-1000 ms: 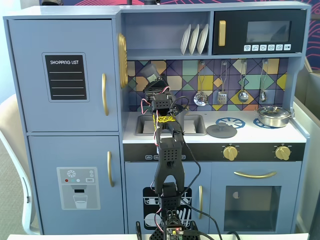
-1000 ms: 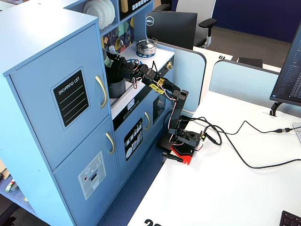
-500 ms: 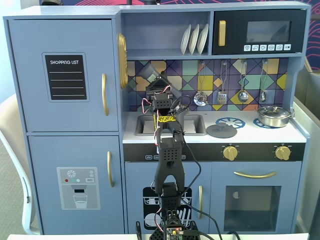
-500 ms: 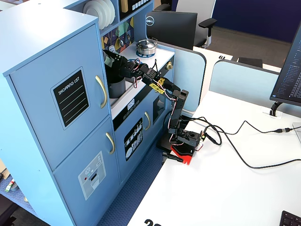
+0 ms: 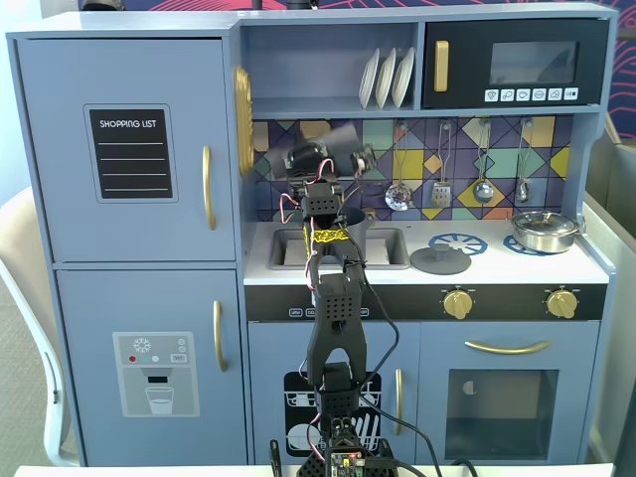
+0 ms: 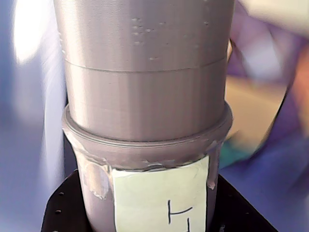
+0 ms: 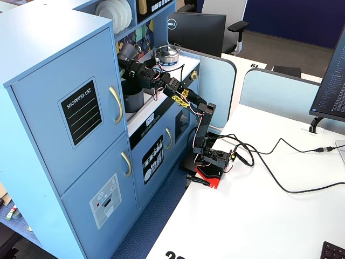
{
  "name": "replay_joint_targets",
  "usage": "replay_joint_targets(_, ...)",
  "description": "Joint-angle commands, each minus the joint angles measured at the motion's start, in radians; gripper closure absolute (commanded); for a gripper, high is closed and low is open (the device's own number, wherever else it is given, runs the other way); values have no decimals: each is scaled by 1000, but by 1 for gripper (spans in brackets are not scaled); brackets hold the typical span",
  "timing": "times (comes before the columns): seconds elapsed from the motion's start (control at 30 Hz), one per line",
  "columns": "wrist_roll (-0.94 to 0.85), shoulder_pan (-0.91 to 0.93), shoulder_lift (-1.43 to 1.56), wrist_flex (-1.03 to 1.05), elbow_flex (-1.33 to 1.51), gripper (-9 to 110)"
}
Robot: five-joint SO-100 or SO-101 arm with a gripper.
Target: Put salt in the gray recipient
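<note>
black plastic jaws of the gripper (image 6: 145, 212) pinch the salt (image 6: 145, 96) low on its body, one jaw at each side of the pale green label in the wrist view; the gray cylinder fills that frame, its paler upper section rising out of the top edge. in a fixed view the salt (image 5: 343, 139) is blurred, held up in front of the tiled backsplash (image 5: 497, 139) and tilted well off upright, above the sink (image 5: 383, 248). the arm (image 5: 333, 328) rises from its base at the bottom edge of that view, upper link upright, forearm reaching on towards the backsplash, wrist raised over the sink.

in another fixed view the gripper (image 7: 129, 60) sits over the gray recipient (image 7: 133, 98), which stands at the sink, just beside the tall cupboard door with the gold handle (image 7: 116, 104); the salt (image 7: 125, 51) is above the recipient, apart from it. from the front the arm's wrist hides most of the recipient (image 5: 350, 217).

right of the sink in a fixed view lie a flat gray lid (image 5: 440, 260) on the counter and, further right, a shiny steel pan (image 5: 544, 231) on the hob. utensils (image 5: 483, 189) hang on the backsplash, white plates (image 5: 388, 78) stand on the shelf above, beside the microwave (image 5: 512, 65).
</note>
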Motion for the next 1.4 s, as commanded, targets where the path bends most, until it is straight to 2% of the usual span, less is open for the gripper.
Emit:
replay_joint_targets(0.0,-399,26,43,3,-84,101)
replay_joint_targets(0.2,-982,107,61,44,-55,101)
replay_joint_targets(0.33,-1164,175,72,71,-55,101)
replay_joint_targets(0.57,-1213,321,92,95,-55,101)
replay_joint_targets(0.9,-1195,638,84,58,-46,101)
replay_joint_targets(1.13,-1158,838,71,-58,46,101)
replay_joint_targets(1.37,-1141,948,20,-210,144,101)
